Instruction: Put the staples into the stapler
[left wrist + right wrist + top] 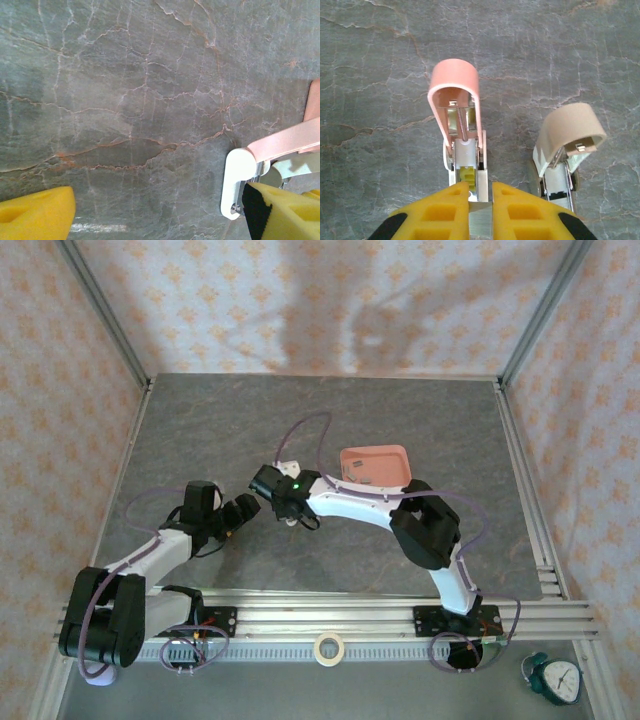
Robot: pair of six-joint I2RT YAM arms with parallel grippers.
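The stapler [462, 150] lies on the grey table with its pale pink lid [455, 82] swung open and its white base [235, 182] showing the bare metal channel. My right gripper [481, 187] hangs over the stapler's front end. It is shut on a grey metal strip of staples [481, 220], whose front end sits at the channel's mouth. From above, the right gripper [287, 508] is over the stapler [290, 521]. My left gripper [159, 200] is open and empty over bare table, its right finger [285, 210] right beside the stapler's base. Seen from above, the left gripper [240, 512] is just left of the right one.
A second small stapler [560, 155], with a cream lid swung open, lies just right of the first. A pink shallow tray [375, 465] sits behind the right arm. A tape roll [328, 648] and a small clock [556, 680] lie beyond the front rail.
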